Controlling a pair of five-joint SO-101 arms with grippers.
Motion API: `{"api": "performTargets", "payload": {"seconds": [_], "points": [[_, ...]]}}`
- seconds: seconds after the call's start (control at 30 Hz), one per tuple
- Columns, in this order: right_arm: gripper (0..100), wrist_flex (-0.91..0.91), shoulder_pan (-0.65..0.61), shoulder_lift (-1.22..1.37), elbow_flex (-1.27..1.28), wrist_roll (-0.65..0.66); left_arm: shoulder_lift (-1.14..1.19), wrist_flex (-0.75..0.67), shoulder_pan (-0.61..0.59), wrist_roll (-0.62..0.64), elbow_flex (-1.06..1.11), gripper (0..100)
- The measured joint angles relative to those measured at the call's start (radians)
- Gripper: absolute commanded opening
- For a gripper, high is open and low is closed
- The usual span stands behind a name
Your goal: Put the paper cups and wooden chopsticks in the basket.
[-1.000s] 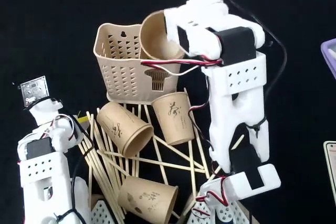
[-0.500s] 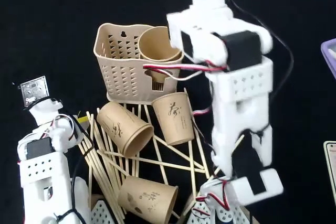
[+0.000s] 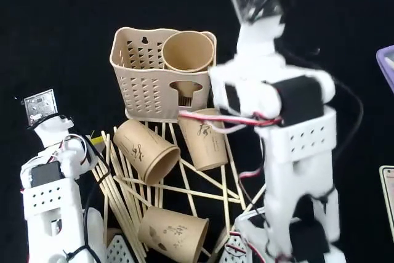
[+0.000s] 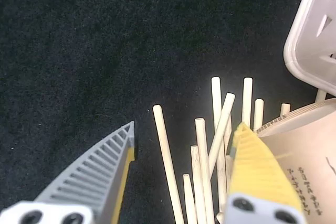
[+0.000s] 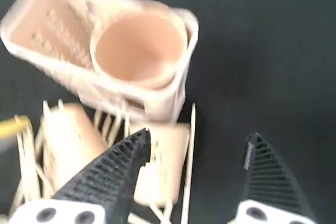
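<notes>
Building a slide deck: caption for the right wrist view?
Open right gripper facing a basket with one paper cup inside, chopsticks scattered beside it.

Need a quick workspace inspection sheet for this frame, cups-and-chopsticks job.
Surface: black table, cloth-like.
Job's things: basket holds one upright cup; three cups lie outside it among loose chopsticks.
Clutter: purple object and flat card at the table's edge.
Grippers: left gripper open, empty, over chopstick ends; right gripper open, empty, in the air right of the basket.
Cables: red, white and black wires loop off the right arm.
Surroundings: white surface and dark objects beyond the table's back edge.
</notes>
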Motion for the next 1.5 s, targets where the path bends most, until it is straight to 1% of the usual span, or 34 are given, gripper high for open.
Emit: {"api": "performTargets", "payload": {"seconds": [0.07,0.17,0.23,0.3,0.37,0.43,0.53,0.63,0.8,1.0,1.27,1.4,1.5], "points": [[29.3,0.0,0.0,-0.071,0.15,0.055,0.0,0.0,0.0,0.0,0.0,29],[29.3,-0.011,0.0,-0.18,0.377,0.18,0.0,0.0,0.0,0.0,0.0,29],[29.3,-0.071,0.0,-0.244,0.532,0.265,0.0,0.0,0.0,0.0,0.0,29],[29.3,-0.164,0.0,-0.305,0.703,0.311,0.0,0.0,0.0,0.0,0.0,29],[29.3,-0.288,0.0,-0.361,0.873,0.315,0.0,0.0,0.0,0.0,0.0,29],[29.3,-0.428,0.0,-0.408,1.031,0.288,0.0,0.0,0.0,0.0,0.0,29],[29.3,-0.647,0.0,-0.471,1.232,0.196,0.0,0.0,0.0,0.0,0.0,29],[29.3,-0.783,-0.025,-0.514,1.363,0.104,0.0,0.0,0.0,0.0,0.0,29],[29.3,-0.833,-0.127,-0.58,1.444,0.083,0.0,0.0,0.0,0.0,0.0,29],[29.3,-0.838,-0.138,-0.603,1.461,0.081,0.0,0.0,0.0,0.0,0.0,29],[29.6,-0.667,-0.138,-0.713,1.448,0.081,0.0,0.0,0.0,0.0,0.0,29],[29.6,-0.652,-0.15,-0.829,1.448,0.083,0.0,0.0,0.0,0.0,0.0,29],[29.6,-0.652,-0.192,-0.896,1.456,0.083,0.0,0.0,0.0,0.0,0.0,29]]}}
